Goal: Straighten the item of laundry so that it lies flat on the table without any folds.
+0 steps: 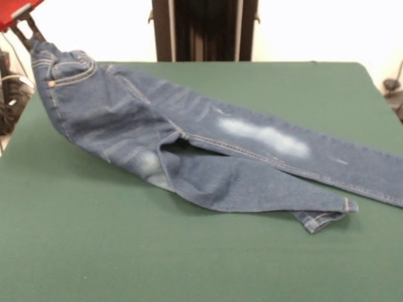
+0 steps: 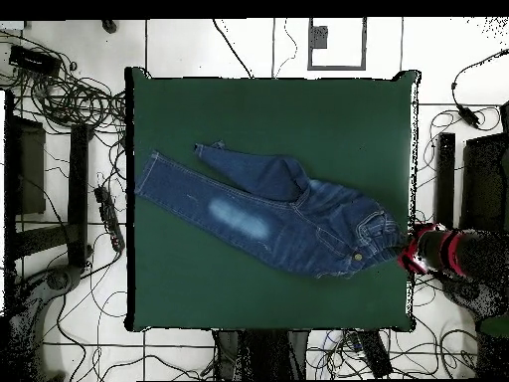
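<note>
The blue denim jeans point(image 1: 189, 145) lie across the dark green table point(image 1: 189, 264), legs spread toward the right of the front view. The upper leg has a whitish patch. The lower leg ends in a hem folded under itself point(image 1: 321, 218). My gripper point(image 1: 30, 36) is at the table's far left corner in the front view, shut on the waistband and holding it raised above the table. In the overhead view the gripper point(image 2: 410, 249) is at the table's right edge point(image 2: 298, 308), at the waist of the jeans point(image 2: 268, 214).
The robot's dark pedestal point(image 1: 204, 28) stands behind the table's far edge. Cables point(image 2: 70, 99) and black equipment point(image 2: 30, 164) lie on the tiled floor around the table.
</note>
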`<action>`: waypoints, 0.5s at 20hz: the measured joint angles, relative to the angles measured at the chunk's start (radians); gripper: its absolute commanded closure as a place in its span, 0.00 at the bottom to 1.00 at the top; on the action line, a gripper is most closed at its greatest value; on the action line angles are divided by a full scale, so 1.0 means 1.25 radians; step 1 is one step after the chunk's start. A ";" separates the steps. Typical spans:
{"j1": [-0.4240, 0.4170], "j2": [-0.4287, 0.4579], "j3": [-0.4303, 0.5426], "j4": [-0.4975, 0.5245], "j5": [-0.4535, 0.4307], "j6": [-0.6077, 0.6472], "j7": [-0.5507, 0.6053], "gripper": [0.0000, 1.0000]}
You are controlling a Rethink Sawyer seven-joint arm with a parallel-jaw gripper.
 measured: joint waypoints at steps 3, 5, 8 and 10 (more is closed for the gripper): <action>0.000 0.004 0.000 -0.023 -0.002 0.015 -0.032 1.00; 0.000 0.004 0.000 -0.035 -0.002 0.024 -0.048 1.00; 0.000 0.005 0.000 -0.062 -0.004 0.042 -0.081 1.00; 0.000 0.005 0.000 -0.078 -0.005 0.054 -0.101 1.00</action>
